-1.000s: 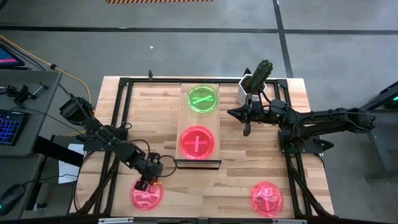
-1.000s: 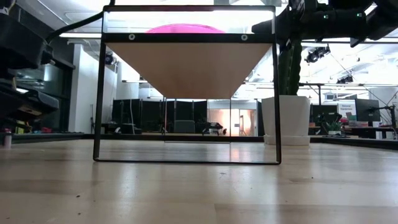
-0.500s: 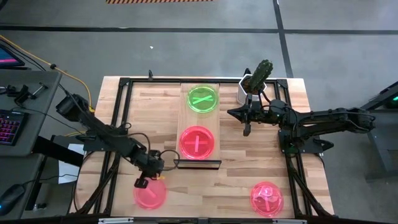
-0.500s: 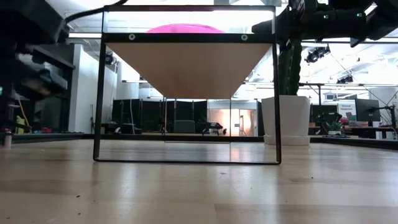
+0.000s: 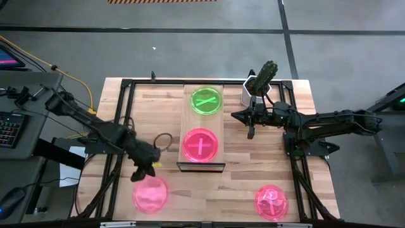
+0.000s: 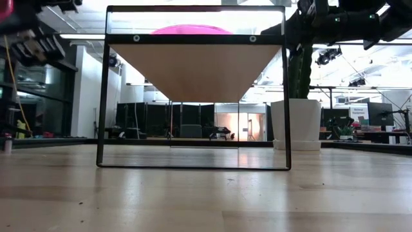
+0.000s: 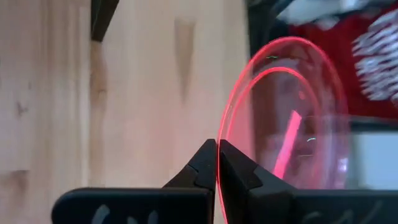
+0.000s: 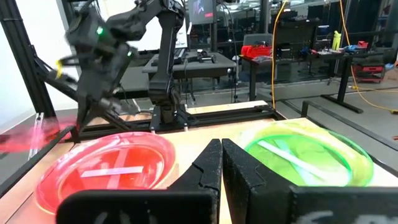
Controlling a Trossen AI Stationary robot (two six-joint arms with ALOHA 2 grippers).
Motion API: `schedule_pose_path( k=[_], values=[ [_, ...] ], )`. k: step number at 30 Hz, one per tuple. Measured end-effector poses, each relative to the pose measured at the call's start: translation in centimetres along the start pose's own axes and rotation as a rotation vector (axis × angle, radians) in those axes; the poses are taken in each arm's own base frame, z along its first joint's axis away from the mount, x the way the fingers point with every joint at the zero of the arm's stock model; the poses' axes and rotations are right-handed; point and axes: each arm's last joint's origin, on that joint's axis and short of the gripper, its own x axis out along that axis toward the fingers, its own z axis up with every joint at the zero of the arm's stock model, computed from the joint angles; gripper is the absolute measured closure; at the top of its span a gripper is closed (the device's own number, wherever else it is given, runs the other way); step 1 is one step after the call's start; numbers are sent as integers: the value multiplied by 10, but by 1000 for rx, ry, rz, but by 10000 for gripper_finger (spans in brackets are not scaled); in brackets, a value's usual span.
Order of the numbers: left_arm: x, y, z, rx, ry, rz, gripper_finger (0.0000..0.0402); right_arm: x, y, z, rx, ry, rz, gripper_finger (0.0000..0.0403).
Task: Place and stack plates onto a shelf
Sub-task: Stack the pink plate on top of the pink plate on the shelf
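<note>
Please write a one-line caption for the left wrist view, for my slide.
Left gripper shut on the rim of a pink plate, held above the wooden tabletop.

The left arm reaches in from the table's left side toward the near-left area, its gripper (image 5: 145, 170) raised above the tabletop with the fingers (image 7: 208, 165) pinched together on the rim of a pink plate (image 5: 150, 193), which hangs tilted from them. The right arm extends in from the right side, roughly level and well off the tabletop, with its gripper (image 5: 250, 130) held just right of the shelf (image 5: 187, 120). The right gripper's fingers (image 8: 217, 163) are pressed together with nothing between them.
</note>
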Motion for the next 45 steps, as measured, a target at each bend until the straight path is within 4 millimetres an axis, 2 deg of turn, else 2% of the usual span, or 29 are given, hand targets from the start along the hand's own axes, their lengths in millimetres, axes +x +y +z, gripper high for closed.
schedule_pose_path(
  k=[4, 8, 13, 16, 19, 22, 27, 33, 45],
  values=[
    [-29, -7, 10, -74, -108, -76, 401, 0, 0, 0, 1, 3, 0, 402],
    [-64, -19, 29, 50, -312, -62, 401, 0, 0, 0, 14, -5, 0, 402],
    [-105, -23, 59, 262, -588, 199, 401, 0, 0, 0, 30, -4, 0, 402],
    [-114, -13, 74, 262, -675, 405, 401, 0, 0, 0, 44, -4, 0, 402],
    [-114, 3, 89, 178, -728, 517, 401, 0, 0, 0, 56, -3, 0, 402],
    [-105, 21, 103, 71, -722, 589, 401, 0, 0, 0, 55, -1, 0, 402],
    [-88, 42, 122, 11, -703, 597, 401, 0, 0, 0, 54, 3, 0, 402],
    [-76, 46, 129, 5, -680, 530, 401, 0, 0, -2, 55, 18, -1, 402],
    [-67, 39, 127, 21, -640, 508, 401, 0, 0, -2, 65, 21, -2, 402]
  ],
)
